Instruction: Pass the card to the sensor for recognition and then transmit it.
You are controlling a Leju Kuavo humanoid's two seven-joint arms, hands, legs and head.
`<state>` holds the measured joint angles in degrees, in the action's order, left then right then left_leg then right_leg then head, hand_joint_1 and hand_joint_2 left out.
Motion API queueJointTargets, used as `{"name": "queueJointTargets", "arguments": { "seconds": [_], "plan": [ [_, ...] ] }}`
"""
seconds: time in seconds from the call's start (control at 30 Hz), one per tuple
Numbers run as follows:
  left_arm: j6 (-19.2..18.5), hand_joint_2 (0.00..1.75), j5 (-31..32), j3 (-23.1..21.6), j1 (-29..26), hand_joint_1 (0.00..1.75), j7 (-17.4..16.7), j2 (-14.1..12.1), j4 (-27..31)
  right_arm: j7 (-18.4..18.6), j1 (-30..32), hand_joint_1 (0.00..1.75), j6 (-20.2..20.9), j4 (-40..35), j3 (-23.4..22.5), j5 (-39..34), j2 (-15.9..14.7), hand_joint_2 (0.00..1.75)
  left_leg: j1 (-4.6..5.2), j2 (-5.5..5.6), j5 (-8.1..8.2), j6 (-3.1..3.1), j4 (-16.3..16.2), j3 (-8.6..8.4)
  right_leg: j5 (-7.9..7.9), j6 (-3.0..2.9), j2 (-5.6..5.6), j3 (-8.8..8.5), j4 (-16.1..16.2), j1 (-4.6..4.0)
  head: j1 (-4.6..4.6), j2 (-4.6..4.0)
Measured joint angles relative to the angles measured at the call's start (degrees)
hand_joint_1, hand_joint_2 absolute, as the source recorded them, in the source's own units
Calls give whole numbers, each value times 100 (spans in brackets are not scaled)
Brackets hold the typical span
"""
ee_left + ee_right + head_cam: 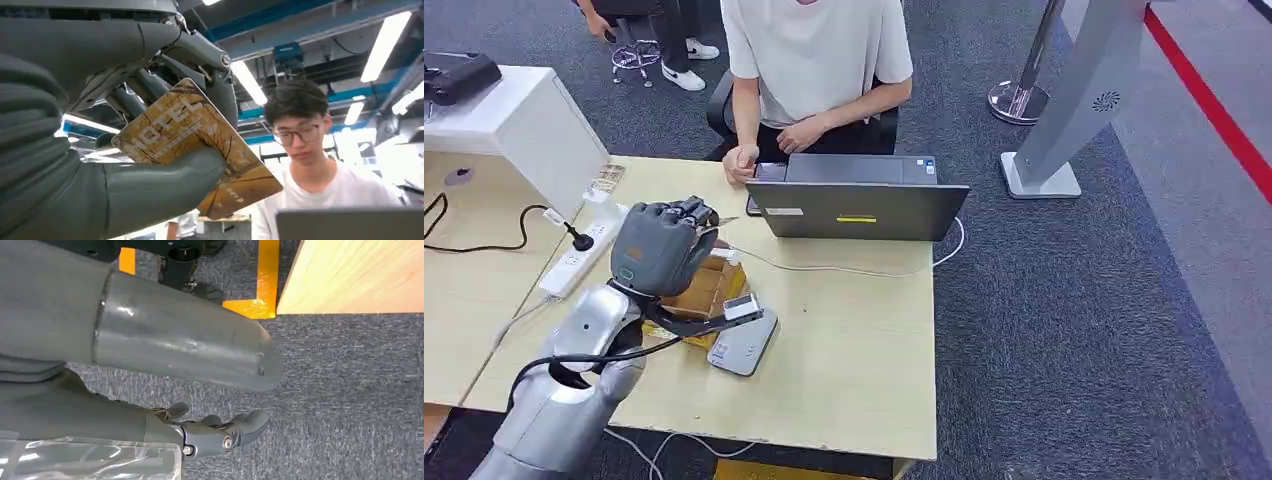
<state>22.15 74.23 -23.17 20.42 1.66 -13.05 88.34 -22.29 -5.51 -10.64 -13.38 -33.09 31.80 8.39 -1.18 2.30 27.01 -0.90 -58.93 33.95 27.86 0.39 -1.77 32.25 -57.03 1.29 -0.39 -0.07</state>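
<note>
My left hand (662,248) is raised over the table's left part, above a brown box (709,292). In the left wrist view this hand (75,150) pinches a golden card (172,127) printed "MOTEL" between its thumb and fingers, and the card points toward the person. The sensor, a flat grey reader (744,345), lies on the table (854,340) just near-right of the hand. My right hand (220,434) hangs beside the table over grey carpet, fingers loosely bent with nothing in them.
A person (814,60) sits at the far side behind an open laptop (859,208), hands resting by it. A white power strip (576,262) with a black plug lies at the left beside a white cabinet (519,125). A cable (844,268) crosses the table.
</note>
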Motion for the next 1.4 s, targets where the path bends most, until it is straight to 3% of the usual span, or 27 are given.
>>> {"name": "queueJointTargets", "arguments": {
  "seconds": [0.27,0.37,0.73,1.0,1.17,1.4],
  "plan": [
    [-899,175,-131,-529,-347,175,-153,52,-79,-7,37,0,-22,0,-118,-15,0,0,0,0,1,1,0,0,1,1,0,0,1,0,0,0],
    [-1072,175,-199,-728,-416,175,-162,85,-254,-2,45,0,-24,0,-133,-2,0,0,0,0,1,1,0,0,0,1,0,0,1,0,0,0],
    [-1231,175,-293,-1203,-551,175,-170,138,-610,-4,61,0,-42,0,-240,0,0,0,0,0,1,2,0,1,1,1,0,0,1,0,0,0],
    [-1389,175,-188,-1250,-666,175,-627,168,-662,-7,74,0,-46,0,-302,2,0,0,0,0,2,3,0,1,1,1,2,0,1,0,0,0],
    [-1340,175,267,-1250,-757,175,-1043,225,-774,7,87,0,-46,0,-365,35,0,0,0,0,2,3,0,2,1,1,1,0,1,0,0,0],
    [-1362,175,310,-1250,-823,175,-1095,293,-968,13,92,0,-46,0,-391,105,0,0,0,2,2,3,0,2,1,2,4,0,1,0,2,0]
  ]
}}
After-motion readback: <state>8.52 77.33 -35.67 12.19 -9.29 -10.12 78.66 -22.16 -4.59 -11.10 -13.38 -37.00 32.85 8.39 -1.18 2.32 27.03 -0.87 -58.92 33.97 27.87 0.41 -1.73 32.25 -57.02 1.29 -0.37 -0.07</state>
